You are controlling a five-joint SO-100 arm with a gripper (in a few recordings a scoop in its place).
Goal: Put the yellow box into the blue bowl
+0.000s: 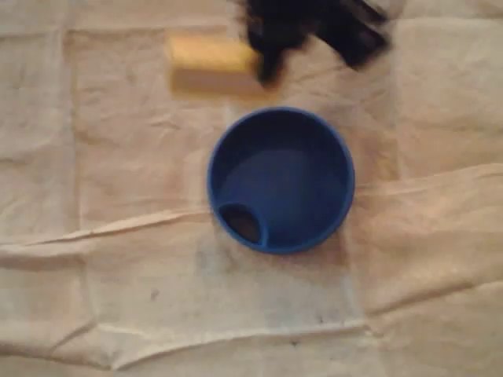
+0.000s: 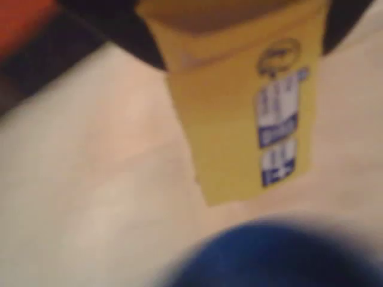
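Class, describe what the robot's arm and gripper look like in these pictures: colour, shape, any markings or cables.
The arm is black and bulky, blurred in the overhead view. Its gripper ends in a dark, narrow finger. In the wrist view, black parts flank the yellow box. Markings or cables cannot be made out.

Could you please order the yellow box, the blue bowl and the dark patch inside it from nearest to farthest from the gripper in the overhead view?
1. yellow box, at the gripper, upper left.
2. blue bowl, centre, below it.
3. dark patch, bowl's lower-left inside.
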